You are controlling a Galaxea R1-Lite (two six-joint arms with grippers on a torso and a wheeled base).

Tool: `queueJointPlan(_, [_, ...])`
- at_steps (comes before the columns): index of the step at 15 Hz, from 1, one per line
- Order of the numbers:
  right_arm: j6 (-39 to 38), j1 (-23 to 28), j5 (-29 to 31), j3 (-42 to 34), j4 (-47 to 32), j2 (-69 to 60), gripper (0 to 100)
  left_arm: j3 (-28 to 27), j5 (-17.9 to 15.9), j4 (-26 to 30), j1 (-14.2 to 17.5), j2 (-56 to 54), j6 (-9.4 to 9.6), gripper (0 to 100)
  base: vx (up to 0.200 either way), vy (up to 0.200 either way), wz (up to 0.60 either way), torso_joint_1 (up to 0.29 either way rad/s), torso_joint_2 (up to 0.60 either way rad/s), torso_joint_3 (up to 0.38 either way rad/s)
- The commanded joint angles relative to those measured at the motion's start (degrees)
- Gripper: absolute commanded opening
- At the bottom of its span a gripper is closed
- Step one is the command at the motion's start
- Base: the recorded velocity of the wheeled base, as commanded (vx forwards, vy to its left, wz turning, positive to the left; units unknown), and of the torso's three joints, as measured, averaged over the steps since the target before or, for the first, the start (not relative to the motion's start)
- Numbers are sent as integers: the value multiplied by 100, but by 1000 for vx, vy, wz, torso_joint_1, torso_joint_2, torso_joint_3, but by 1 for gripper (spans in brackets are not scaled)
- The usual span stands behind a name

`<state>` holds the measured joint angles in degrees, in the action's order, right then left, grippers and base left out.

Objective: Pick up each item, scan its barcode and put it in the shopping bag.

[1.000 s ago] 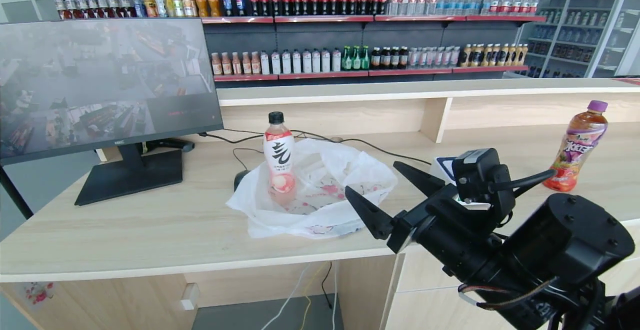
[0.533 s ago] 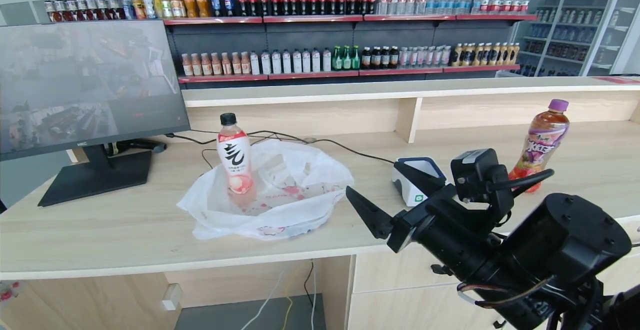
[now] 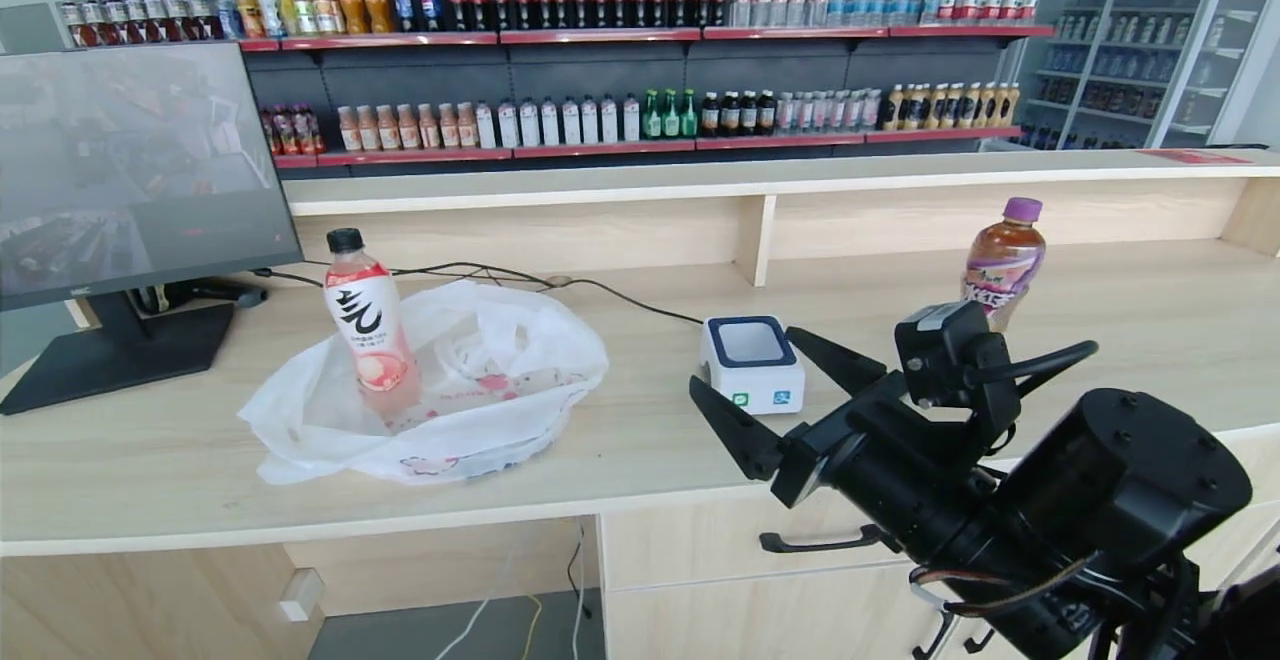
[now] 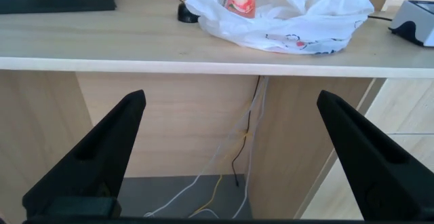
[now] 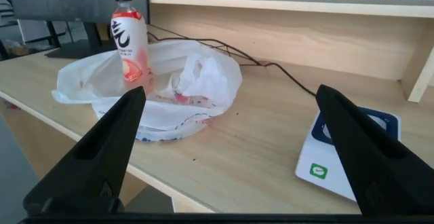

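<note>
Right gripper (image 3: 742, 356): jaws spread wide, nothing between them. It hangs over the near edge of the counter (image 3: 650, 445), just on the near side of the barcode scanner (image 3: 752, 365).

Left gripper (image 4: 230, 95): jaws released, empty. It is held low, below the counter's front edge, facing the wooden panel under it.

Shopping bag (image 3: 500, 410): white plastic, lying open and slumped on the counter, left of the scanner. A pink bottle (image 3: 368, 325) with a black cap stands upright inside it, toward its left side.

Purple-capped bottle (image 3: 1000, 262): upright on the counter at the far right, beyond the right gripper and well apart from the bag. Its lower part is hidden behind the arm.

Monitor (image 3: 130, 160): on its stand at the far left. Not part of the job.

Progress (judgement): one item is bagged, though I cannot tell whether it was scanned. The purple-capped bottle appears to be the one item left on the counter. All three steps remain for it: grasp, present its barcode to the scanner, place it in the bag. The right arm is the nearer one, and neither arm has hold of anything. Roughly half done.
</note>
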<state>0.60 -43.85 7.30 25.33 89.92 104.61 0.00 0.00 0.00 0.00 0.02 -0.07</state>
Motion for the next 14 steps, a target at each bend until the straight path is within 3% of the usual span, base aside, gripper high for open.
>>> queueJointPlan(1, [2, -10, -1, -2, 8, 25, 100, 0, 0, 0, 0, -2, -1, 100, 0, -200, 0, 7, -2, 2])
queueJointPlan(10, [2, -10, 8, -55, 8, 42, 100, 0, 0, 0, 0, -2, -1, 100, 0, -200, 0, 4, 2, 4])
queueJointPlan(12, [2, -1, 52, -266, 8, 51, 100, 0, 0, 0, 0, -2, -1, 100, 0, 0, 0, 0, 0, 0])
queueJointPlan(14, [-130, 105, 588, -257, 8, 121, 100, 0, 0, 0, 0, -2, -10, 100, 0, 0, 0, 0, 0, 0])
